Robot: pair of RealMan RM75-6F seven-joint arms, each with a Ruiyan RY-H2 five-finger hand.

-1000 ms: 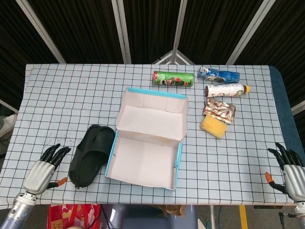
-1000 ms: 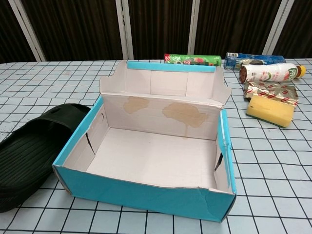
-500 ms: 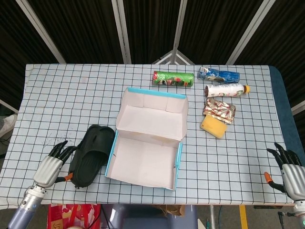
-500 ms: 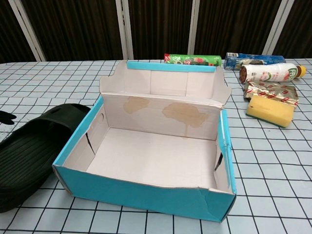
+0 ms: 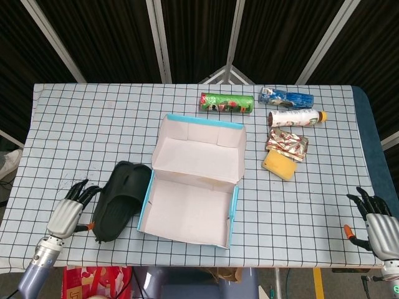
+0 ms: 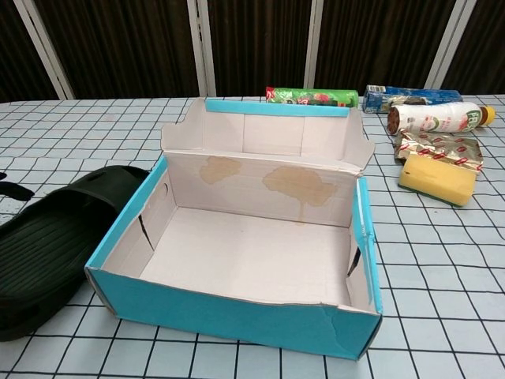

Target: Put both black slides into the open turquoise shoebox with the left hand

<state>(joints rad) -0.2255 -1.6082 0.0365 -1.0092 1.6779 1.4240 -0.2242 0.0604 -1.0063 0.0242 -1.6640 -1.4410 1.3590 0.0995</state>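
**Left fingers at the slide's edge**

Beside the open turquoise cardboard shoebox [image 5: 192,184], on its left and touching the wall, lies the black rubber slide [image 5: 121,200]. My left hand [image 5: 70,210] sits at the slide's outer edge, dark fingers spread, gripping nothing. My right hand [image 5: 374,222] hovers spread and empty above the near right table corner.

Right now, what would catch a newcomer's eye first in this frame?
The open turquoise shoebox, empty, sits mid-table. A black slide lies against its left wall, with the left hand at the slide's outer edge. Snack packages and a yellow sponge cluster at the far right.
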